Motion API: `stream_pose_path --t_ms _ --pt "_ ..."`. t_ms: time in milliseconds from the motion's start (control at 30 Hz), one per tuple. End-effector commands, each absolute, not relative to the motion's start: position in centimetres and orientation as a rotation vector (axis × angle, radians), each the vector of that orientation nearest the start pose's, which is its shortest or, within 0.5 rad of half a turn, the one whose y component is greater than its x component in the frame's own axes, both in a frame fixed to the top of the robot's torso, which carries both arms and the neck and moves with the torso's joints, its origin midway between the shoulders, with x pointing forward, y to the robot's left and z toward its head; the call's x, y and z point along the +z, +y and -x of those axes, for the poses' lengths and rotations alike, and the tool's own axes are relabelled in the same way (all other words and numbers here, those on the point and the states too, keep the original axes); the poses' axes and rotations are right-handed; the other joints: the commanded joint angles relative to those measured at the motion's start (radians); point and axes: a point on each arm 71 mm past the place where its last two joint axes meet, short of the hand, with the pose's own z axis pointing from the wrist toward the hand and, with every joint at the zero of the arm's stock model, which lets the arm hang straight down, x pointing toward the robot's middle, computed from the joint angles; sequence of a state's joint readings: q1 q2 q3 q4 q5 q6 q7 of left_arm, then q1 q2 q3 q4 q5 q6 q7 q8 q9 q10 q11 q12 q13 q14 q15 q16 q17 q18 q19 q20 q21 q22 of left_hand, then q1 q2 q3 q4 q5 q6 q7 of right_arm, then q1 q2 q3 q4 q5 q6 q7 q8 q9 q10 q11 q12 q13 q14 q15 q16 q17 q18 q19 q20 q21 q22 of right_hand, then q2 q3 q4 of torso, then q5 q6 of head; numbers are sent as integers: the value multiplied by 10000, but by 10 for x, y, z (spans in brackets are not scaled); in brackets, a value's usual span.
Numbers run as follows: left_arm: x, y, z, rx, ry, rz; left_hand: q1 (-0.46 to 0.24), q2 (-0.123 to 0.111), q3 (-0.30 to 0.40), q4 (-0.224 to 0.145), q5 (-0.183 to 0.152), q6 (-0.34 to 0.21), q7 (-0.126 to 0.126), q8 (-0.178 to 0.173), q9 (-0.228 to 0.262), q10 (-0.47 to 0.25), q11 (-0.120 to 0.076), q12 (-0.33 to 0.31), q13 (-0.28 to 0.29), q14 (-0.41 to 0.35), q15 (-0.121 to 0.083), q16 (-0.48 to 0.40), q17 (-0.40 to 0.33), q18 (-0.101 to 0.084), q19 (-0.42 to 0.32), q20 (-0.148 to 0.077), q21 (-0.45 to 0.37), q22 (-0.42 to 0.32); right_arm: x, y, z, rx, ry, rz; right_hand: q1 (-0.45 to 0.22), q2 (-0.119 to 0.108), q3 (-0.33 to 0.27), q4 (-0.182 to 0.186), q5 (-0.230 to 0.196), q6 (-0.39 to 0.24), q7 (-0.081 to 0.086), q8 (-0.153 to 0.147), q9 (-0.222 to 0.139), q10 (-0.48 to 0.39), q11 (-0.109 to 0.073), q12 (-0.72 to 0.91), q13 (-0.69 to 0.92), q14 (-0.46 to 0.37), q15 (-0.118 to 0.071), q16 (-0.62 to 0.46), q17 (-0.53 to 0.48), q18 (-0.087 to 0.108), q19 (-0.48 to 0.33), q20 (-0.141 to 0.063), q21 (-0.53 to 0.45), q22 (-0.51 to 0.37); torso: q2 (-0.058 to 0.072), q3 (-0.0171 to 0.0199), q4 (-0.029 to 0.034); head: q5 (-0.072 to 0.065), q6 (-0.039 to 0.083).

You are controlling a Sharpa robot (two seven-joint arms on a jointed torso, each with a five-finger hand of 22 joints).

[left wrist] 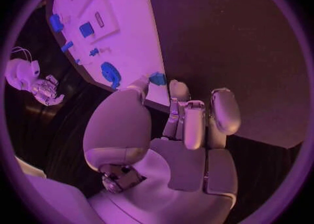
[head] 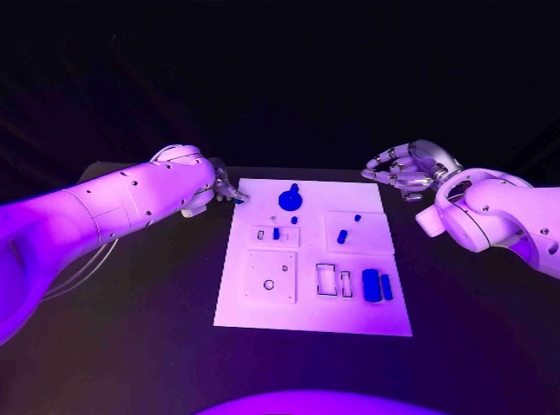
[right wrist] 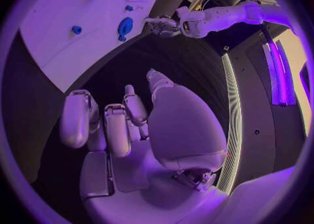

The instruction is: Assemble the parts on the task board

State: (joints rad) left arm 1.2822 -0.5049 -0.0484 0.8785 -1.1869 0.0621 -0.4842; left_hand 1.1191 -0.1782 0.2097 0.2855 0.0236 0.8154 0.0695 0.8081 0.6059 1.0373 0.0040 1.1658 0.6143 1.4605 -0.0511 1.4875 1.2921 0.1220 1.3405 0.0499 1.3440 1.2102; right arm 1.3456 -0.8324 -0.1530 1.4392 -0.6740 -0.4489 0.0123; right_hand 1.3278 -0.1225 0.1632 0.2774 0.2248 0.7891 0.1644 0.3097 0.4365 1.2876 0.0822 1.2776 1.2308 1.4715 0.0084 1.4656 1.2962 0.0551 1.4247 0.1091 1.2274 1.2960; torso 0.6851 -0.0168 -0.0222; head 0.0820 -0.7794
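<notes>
One small blue part (left wrist: 157,79) sits at the fingertips of the left hand (head: 218,192), right at the far left corner of the task board (head: 262,313). It seems pinched between the thumb and a finger, though I cannot tell for certain that it is lifted off the board. It is too small to make out its long axis or which way it points. My guess is that it is held at the corner because it is about to be carried in toward a seat on the board.

Just along the far edge lies a round blue part (head: 289,201) with a smaller knob at its far side. Nearer the middle, a short blue peg (head: 342,235) lies on a raised square with its long axis roughly from near edge to far edge, slightly tilted. By the right edge, toward the near corner, two long blue bars (head: 378,284) lie side by side, long axes parallel to that edge. They are just beside two narrow slots (head: 335,279) of like shape, probably staged there to go in.

The right hand (head: 411,169) hovers off the board past its far right corner, empty, its fingers loosely bent and apart, likely waiting clear of the left hand's work.
</notes>
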Motion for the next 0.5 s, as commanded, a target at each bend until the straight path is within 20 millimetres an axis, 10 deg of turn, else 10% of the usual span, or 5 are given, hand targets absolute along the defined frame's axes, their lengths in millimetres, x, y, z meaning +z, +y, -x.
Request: stream_pose_path --t_ms 33,500 --pt "-207 242 -593 -934 20892 3322 15 235 -698 67 256 203 -81 377 207 631 -91 417 593 715 -116 275 1574 -444 397 -64 276 312 -159 -234 -517 9096 16298 -5582 -316 -90 104 96 213 -76 -24 193 116 -92 -47 -63 -37 481 -77 -171 759 227 -75 -49 -186 895 1 4 0 -3 -10" --pt "-209 236 -592 -744 21107 3161 99 646 -1542 80 257 610 -340 712 213 1634 -331 1156 2055 898 -325 511 2085 -590 806 -213 695 966 -159 -233 -517 9097 16330 -5564 -316 -90 104 96 213 -76 -24 193 116 -92 -47 -63 -37 481 -77 -171 759 227 -75 -49 -186 895 -1 7 -6 -1 -4"
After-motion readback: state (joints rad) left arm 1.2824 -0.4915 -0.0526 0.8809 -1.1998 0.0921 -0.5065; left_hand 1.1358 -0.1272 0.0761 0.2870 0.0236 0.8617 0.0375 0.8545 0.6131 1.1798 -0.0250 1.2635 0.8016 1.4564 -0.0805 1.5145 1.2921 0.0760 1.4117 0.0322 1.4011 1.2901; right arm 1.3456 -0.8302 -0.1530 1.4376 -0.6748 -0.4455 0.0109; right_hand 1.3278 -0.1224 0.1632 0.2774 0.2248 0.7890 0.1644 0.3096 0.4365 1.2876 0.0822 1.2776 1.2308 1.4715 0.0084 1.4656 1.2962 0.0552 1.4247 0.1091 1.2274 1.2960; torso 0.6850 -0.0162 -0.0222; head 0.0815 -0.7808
